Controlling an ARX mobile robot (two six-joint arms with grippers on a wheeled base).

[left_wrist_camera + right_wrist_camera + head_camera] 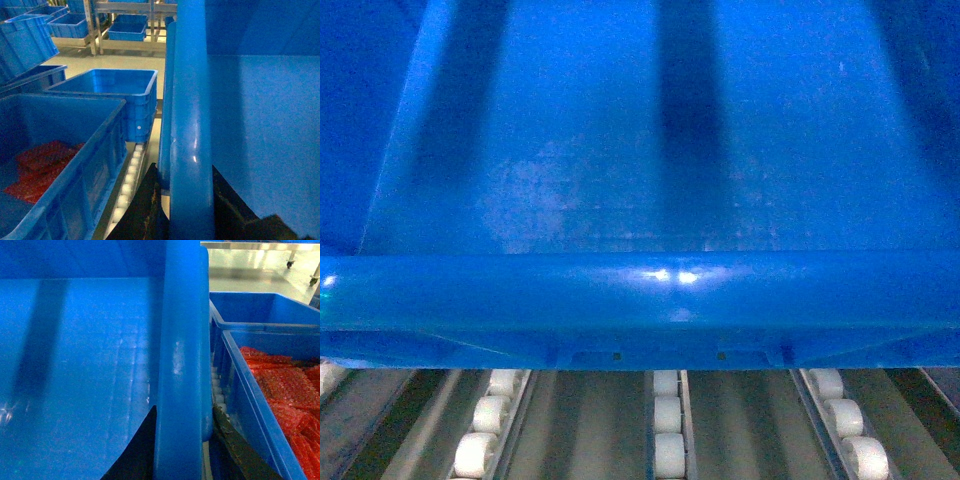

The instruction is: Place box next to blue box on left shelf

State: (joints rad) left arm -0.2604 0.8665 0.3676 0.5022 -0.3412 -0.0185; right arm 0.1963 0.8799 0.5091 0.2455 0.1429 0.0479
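Head view: the box (pixel 650 150), a large bright blue plastic crate w/ thick rolled rim, fills most of the frame; glossy rim shows two small light glints near centre, inner wall smooth w/ faint scuffing and dark vertical shadow bands. Below the rim lies the left shelf (pixel 670 440): grey metal tracks carrying rows of small white rollers. Whether the box underside touches the rollers cannot be told.

Left wrist view: left tool (pixel 185 200) straddles the box's left rim, one dark finger outside, one inside, closed onto it. Just beside this wall, across a narrow roller lane, stands a blue crate w/ red contents (pixel 60 165); behind it an empty blue crate (pixel 112 97). More blue bins (pixel 127 25) sit on racks further back.

Right wrist view: right tool (pixel 182 445) clamps the box's right rim likewise, dark fingers either side. Near this wall, a crate of red bubble-wrap packets (pixel 280 390), w/ another blue crate (pixel 260 307) behind.
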